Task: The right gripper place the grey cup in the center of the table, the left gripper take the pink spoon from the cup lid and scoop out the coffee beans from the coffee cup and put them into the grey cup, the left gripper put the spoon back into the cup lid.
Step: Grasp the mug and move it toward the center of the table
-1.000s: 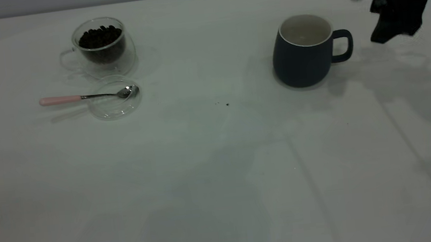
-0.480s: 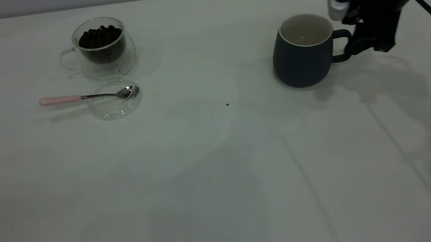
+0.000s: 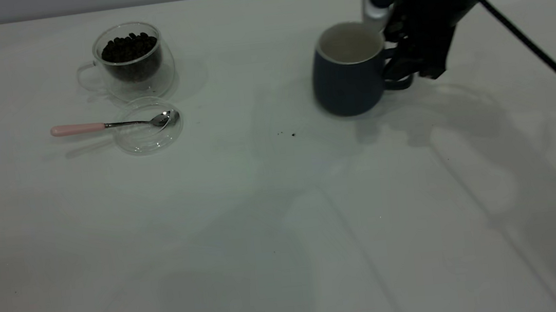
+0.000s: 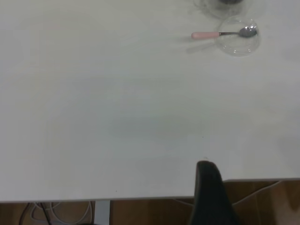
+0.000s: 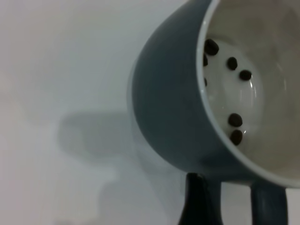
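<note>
While the right gripper (image 3: 399, 68) sits at the handle of the grey cup (image 3: 348, 73), the cup stands on the table (image 3: 264, 219) toward the far side, right of the middle. In the exterior view the black fingers cover the handle, but the grip is not yet closed on it, and the contact itself is hidden by the arm. The right wrist view shows the cup from close up, with one dark finger and the cup's handle at its near edge and a few loose beans (image 5: 234, 121) lying on the white bottom inside.

On the far left stands the coffee cup (image 3: 129, 60), upright, with a heap of coffee beans (image 3: 129, 47) inside it. Just in front of it lies the cup lid (image 3: 149, 133), flat on the table. The pink spoon (image 3: 114, 124) rests across the lid, its metal bowl over the lid's right part and its pink handle reaching out past the left rim onto the table. A few tiny dark specks (image 3: 292, 135) lie on the table between the lid and the grey cup.

The left gripper (image 4: 211, 197) is near the table's edge, well apart from the spoon; only one dark finger shows, and I cannot tell how its jaws stand.
</note>
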`<move>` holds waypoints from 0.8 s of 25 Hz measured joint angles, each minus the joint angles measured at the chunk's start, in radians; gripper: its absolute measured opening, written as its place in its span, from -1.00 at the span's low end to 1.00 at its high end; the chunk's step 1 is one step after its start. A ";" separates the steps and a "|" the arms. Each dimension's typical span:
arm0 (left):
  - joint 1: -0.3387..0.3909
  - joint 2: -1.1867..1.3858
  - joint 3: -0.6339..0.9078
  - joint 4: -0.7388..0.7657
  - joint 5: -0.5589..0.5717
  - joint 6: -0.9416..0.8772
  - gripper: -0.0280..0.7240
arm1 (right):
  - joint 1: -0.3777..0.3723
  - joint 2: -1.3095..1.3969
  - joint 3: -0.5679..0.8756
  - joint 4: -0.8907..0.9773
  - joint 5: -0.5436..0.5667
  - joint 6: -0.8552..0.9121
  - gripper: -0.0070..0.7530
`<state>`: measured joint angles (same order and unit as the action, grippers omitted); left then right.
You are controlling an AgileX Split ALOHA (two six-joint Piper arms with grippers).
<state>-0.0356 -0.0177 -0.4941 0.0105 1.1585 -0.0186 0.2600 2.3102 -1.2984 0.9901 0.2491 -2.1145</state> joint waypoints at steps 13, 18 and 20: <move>0.000 0.000 0.000 0.000 0.000 0.002 0.44 | 0.113 0.024 -0.085 0.131 0.029 0.000 0.44; 0.000 0.000 0.000 0.000 0.000 0.002 0.44 | 0.115 0.026 -0.092 0.139 0.030 0.000 0.44; 0.000 0.000 0.000 0.000 0.000 0.002 0.44 | 0.109 0.013 -0.092 0.134 0.037 0.014 0.44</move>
<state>-0.0356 -0.0177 -0.4941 0.0105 1.1585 -0.0170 0.3689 2.3228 -1.3900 1.1241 0.2861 -2.1005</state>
